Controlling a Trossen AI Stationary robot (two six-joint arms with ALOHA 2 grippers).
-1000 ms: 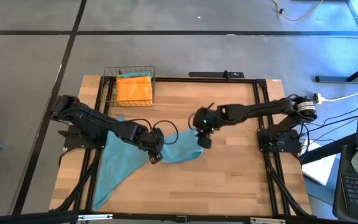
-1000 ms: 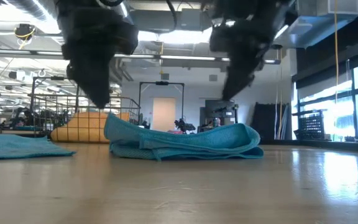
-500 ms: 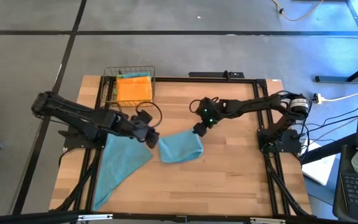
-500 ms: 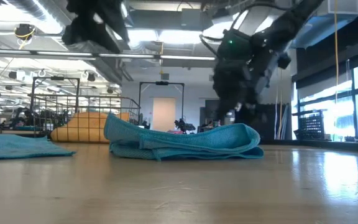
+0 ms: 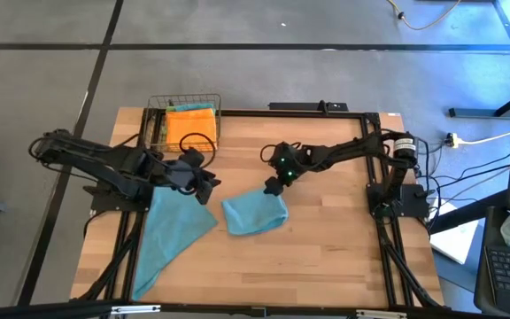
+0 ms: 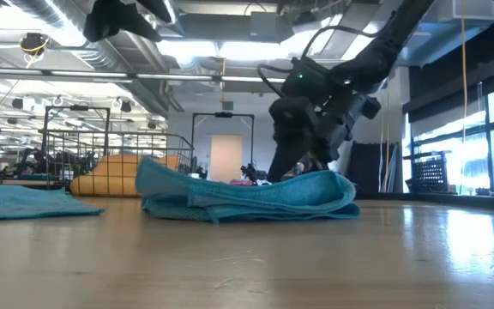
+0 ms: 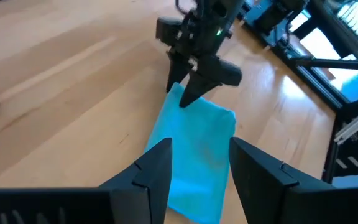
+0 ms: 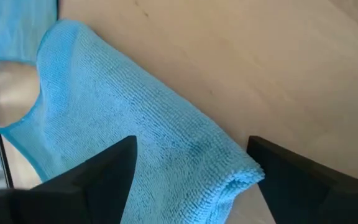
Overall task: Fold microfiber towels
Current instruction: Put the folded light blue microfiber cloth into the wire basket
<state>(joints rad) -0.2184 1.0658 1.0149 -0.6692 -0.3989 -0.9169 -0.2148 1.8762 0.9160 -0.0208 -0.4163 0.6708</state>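
A teal towel (image 5: pixel 255 215) (image 6: pixel 247 196) lies folded into a thick pad at the table's middle. My right gripper (image 5: pixel 271 186) (image 8: pixel 191 143) is open and slants down at the pad's far right corner, one finger on each side of it. My left gripper (image 5: pixel 211 183) (image 7: pixel 201 143) hangs open and empty above the table, left of the pad. A second teal towel (image 5: pixel 171 235) lies spread flat near the left front. My right gripper stands astride the folded towel's far right corner (image 7: pixel 180 99), coming slanting down from the far side. I cannot tell whether its fingers touch the cloth.
A wire basket (image 5: pixel 158 120) at the far left holds an orange towel (image 5: pixel 191 127). Bare wood lies to the right of and in front of the folded towel. Black frame rails run along the table's edges.
My left gripper has risen from the folded towel's left end and drawn back toward the table's left and far side. My right gripper has left the towel's right end, spread its fingers, and tipped down at its far right corner. The folded towel has slid slightly left.
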